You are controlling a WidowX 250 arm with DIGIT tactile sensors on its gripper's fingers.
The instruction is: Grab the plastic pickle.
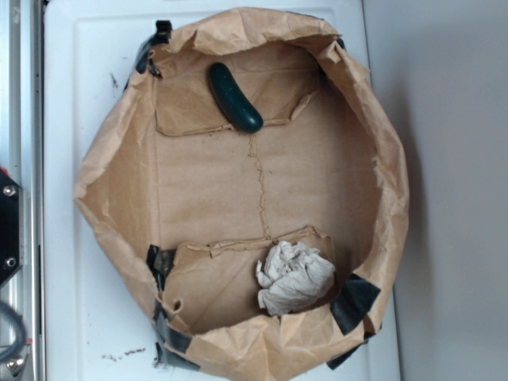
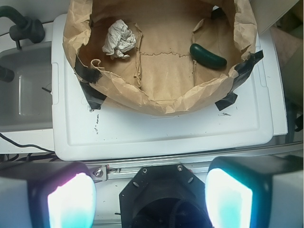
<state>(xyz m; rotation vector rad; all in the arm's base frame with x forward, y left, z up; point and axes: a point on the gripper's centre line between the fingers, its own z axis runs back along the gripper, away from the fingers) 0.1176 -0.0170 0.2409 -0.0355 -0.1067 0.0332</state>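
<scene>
1. The plastic pickle [image 1: 234, 98] lies on the floor of a brown paper bag tray [image 1: 373, 151], at its far edge in the exterior view, tilted diagonally.
2. A crumpled paper wad [image 1: 294, 278] sits at the near edge, well apart from the pickle.
3. The tray rests on a white counter [image 1: 87, 95], its corners fixed with black tape [image 1: 355, 303].
4. In the wrist view the fingers [image 2: 71, 202] are spread wide, released and holding nothing, well short of the tray.
</scene>
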